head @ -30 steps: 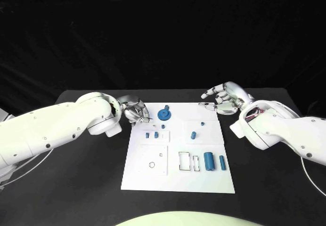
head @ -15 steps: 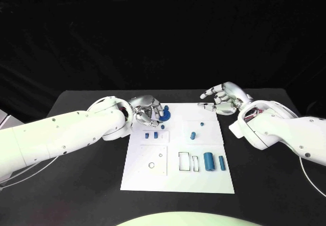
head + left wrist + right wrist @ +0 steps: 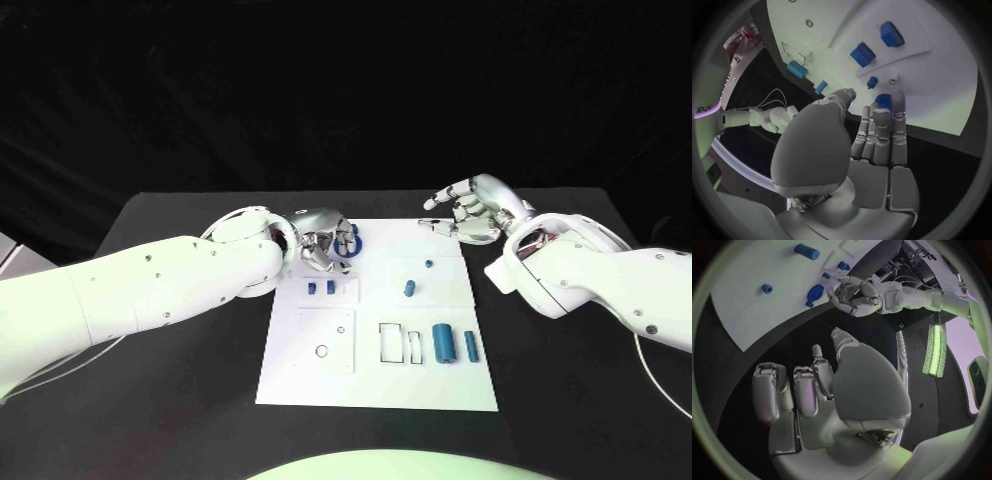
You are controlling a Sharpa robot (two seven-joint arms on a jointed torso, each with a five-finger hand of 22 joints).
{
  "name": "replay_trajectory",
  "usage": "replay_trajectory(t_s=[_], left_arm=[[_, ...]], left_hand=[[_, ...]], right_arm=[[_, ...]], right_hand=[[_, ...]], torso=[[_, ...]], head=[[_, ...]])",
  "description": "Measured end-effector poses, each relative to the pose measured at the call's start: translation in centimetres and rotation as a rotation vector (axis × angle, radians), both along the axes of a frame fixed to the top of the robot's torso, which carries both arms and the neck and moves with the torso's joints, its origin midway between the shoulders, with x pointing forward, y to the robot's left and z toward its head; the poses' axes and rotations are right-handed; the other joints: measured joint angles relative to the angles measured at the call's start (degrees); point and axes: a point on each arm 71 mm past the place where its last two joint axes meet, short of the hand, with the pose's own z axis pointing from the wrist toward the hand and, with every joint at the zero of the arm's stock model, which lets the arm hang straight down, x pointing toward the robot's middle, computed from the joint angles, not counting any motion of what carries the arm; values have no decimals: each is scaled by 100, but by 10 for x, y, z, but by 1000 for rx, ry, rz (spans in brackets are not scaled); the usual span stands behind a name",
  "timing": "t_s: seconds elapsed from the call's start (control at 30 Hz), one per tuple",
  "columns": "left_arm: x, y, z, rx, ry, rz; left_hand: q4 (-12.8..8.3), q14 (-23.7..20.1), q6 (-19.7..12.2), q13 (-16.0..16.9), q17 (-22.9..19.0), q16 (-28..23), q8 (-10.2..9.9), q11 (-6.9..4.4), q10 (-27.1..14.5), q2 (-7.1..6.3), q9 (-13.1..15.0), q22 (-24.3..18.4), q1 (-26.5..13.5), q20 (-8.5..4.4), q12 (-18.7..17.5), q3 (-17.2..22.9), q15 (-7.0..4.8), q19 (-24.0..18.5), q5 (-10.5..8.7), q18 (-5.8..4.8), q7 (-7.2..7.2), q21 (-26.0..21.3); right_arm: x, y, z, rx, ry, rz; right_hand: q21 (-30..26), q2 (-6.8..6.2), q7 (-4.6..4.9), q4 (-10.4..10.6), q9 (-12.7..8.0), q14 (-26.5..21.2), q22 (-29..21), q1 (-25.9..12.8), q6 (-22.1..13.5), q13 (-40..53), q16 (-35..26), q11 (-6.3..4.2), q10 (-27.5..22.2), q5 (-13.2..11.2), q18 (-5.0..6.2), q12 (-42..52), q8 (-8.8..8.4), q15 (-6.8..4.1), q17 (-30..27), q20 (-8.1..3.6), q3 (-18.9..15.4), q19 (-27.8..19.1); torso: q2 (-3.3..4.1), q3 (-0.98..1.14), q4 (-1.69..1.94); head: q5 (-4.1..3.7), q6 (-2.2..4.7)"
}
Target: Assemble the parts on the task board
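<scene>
The white task board [image 3: 378,380] lies mid-table. A blue gear [image 3: 351,240] sits near its far left corner, half hidden by my left hand [image 3: 323,243]. In the left wrist view the straight fingertips [image 3: 879,117] hover above the gear [image 3: 884,101] while the thumb stays apart from it. Two small blue blocks [image 3: 320,287], a tiny peg [image 3: 346,268], two pegs [image 3: 410,288] and two cylinders [image 3: 454,343] lie on the board. My right hand [image 3: 470,212] hovers by the board's far right corner, fingers loosely bent, holding nothing.
Outlined slots [image 3: 400,342] and a small ring mark [image 3: 322,350] sit on the board's near half. Black table [image 3: 173,400] surrounds the board. My left forearm [image 3: 159,290] lies along the board's left side, my right forearm [image 3: 591,280] along its right.
My left hand has moved right from beside the board to above the blue gear, and now covers part of it. My right hand has barely shifted.
</scene>
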Motion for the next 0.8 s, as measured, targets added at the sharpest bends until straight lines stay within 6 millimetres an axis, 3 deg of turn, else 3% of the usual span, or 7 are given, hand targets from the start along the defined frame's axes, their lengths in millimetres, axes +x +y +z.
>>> replay_trajectory(t_s=[0.2,0.5,0.57,0.8], left_arm=[[1,-6,-4,43,23,-15],[4,-9,-10,97,57,-15],[5,-10,-12,108,63,-10],[7,-10,-15,129,72,7]], left_hand=[[15,84,93,-37,157,188,0,-22,22,0,-72,61,0,0,54,-15,0,0,-151,0,11,77],[15,143,152,-66,240,285,0,-42,43,49,-115,101,49,0,79,-15,-21,0,-173,0,-9,123],[4,143,155,-87,243,313,0,-42,43,93,-140,120,93,0,79,-5,-21,0,-173,0,-6,151],[-76,142,206,-144,238,375,0,-42,42,151,-202,180,188,0,79,124,-20,0,-177,0,5,222]], right_arm=[[0,0,0,0,-1,0],[0,0,0,2,-4,-1],[0,0,0,2,-5,-1],[0,1,1,3,-7,-1]], right_hand=[[-137,0,-21,-6,0,-1,2,0,-21,3,-67,-6,-242,0,0,-376,24,0,0,0,53,0],[-366,0,-30,-14,0,0,4,0,-31,-171,-156,-21,-450,0,0,-768,24,-1,-1,0,78,0],[-435,0,-30,-4,0,0,4,0,-31,-205,-175,-21,-450,0,88,-812,24,-1,-1,0,88,0],[-559,0,-30,2,6,0,3,0,-31,-302,-222,-21,-532,0,90,-924,23,-1,-1,0,93,0]], torso=[[3,0,5],[3,-5,9],[2,-7,13],[-6,-8,13]], head=[[12,-21],[20,-40],[19,-38],[21,-24]])
